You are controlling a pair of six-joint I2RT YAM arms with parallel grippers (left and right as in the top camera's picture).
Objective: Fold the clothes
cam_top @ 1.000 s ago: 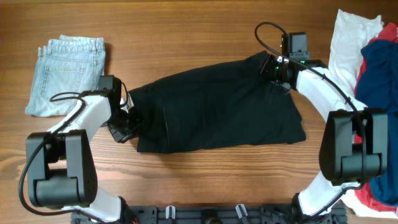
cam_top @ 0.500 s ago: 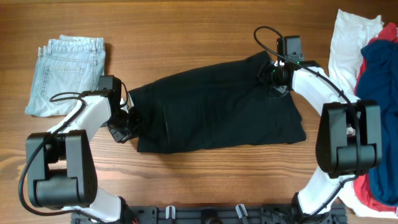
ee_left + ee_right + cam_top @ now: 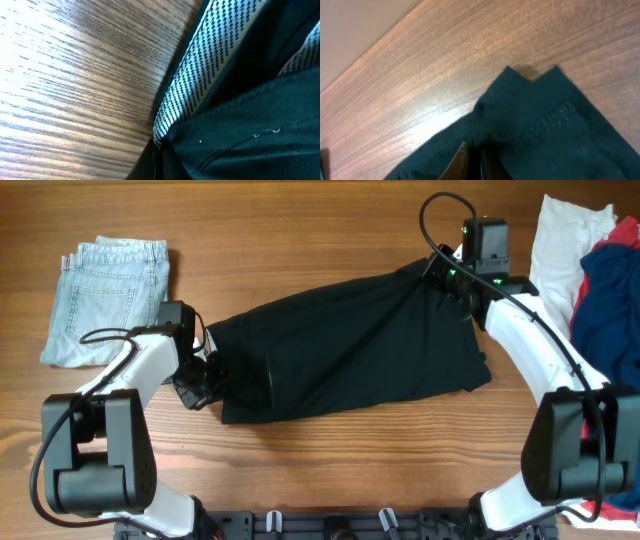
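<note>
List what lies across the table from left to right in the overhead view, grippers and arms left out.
folded light-blue jeans → black garment → white garment → red and navy pile

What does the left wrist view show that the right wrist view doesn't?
Left wrist only: the pale checked lining of the trousers, turned out along their edge. Right wrist only: a notched black corner of the same trousers, with no lining showing. Both: black fabric seen close up against the wooden table, running off the bottom of the frame.
</note>
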